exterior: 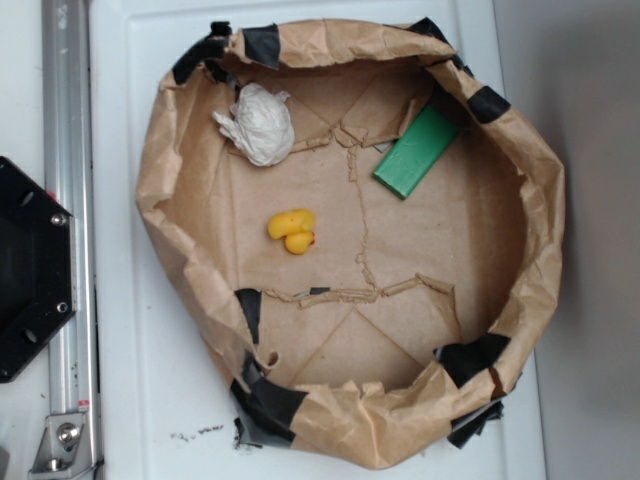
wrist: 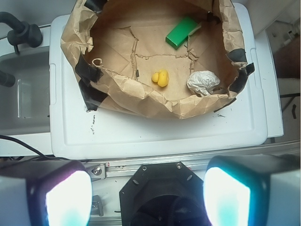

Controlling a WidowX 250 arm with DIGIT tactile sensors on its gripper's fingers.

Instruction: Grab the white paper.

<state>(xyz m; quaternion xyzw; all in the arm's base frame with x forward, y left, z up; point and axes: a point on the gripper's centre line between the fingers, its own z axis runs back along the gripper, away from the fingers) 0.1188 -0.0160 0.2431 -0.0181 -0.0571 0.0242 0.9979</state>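
The white paper (exterior: 256, 123) lies inside the brown paper basin (exterior: 160, 190) at its far left in the exterior view, close against the wall, with its twisted tail pointing left. The duck (exterior: 292, 231) sits near the middle of the floor, well apart from the paper, and a green block (exterior: 416, 151) leans at the far right (partly up the wall). In the wrist view the fingers (wrist: 68, 198) stand wide apart, holding nothing, over the black base (wrist: 160, 195) and well short of the basin on the white desk (wrist: 155, 132).
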